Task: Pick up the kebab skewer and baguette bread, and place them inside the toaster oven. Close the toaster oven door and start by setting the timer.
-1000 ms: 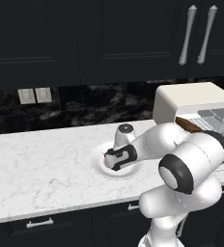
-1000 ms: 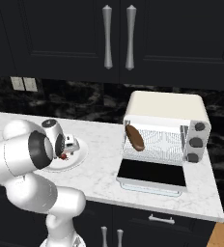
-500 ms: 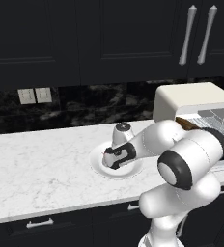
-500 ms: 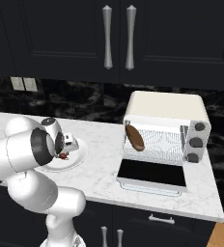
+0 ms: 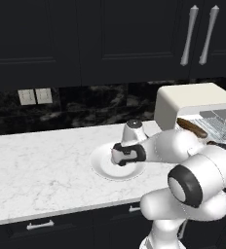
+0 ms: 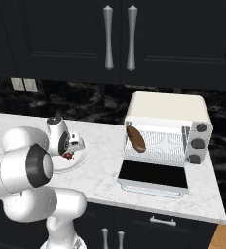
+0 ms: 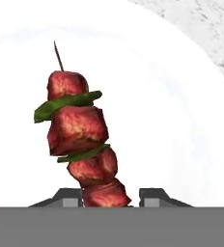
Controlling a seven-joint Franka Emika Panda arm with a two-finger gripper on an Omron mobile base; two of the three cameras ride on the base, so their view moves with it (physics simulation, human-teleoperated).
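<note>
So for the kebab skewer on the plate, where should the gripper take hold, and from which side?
At the near meat chunk, from straight above. The kebab skewer lies flat on the white plate, so its chunks give the jaws more to bear on than the thin stick tip. The gripper already straddles that end chunk, one fingertip on each side, closing across the stick.
</note>
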